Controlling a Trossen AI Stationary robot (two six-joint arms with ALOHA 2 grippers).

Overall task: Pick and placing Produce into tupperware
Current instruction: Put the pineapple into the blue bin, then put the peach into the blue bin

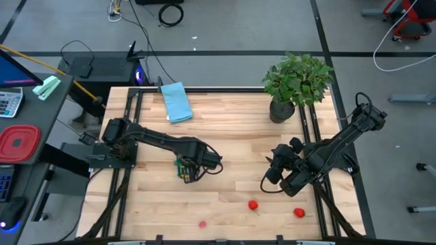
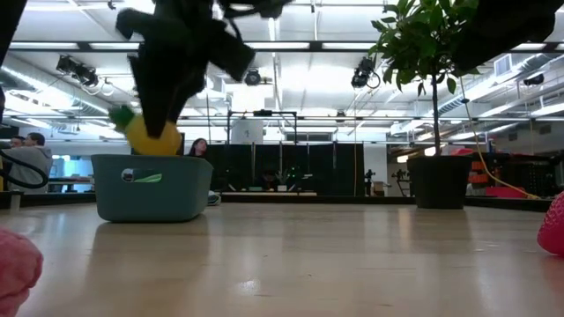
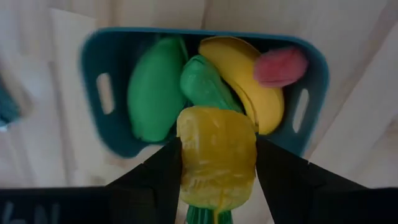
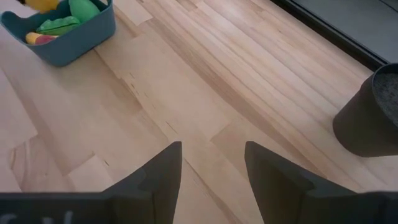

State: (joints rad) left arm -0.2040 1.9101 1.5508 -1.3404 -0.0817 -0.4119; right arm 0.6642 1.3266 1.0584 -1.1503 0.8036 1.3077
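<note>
Tub [image 3: 314, 74], centre-left of your surface [image 1: 231, 136]: banana [image 3: 249, 81], two green pieces [image 3: 155, 87], one red piece inside. Left gripper [image 3: 217, 158] directly above it, clamped on yellow piece [image 3: 216, 155]. Three red pieces [image 1: 253, 204] remain at 6 o'clock. Right gripper [image 4: 211, 162] apart, idle at 3 o'clock.

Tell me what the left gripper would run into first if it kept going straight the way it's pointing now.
Probably the tupperware itself: the left gripper, shut on the yellow piece, points down into it, so that piece would likely meet the green pieces and banana first. Depth is uncertain.
</note>
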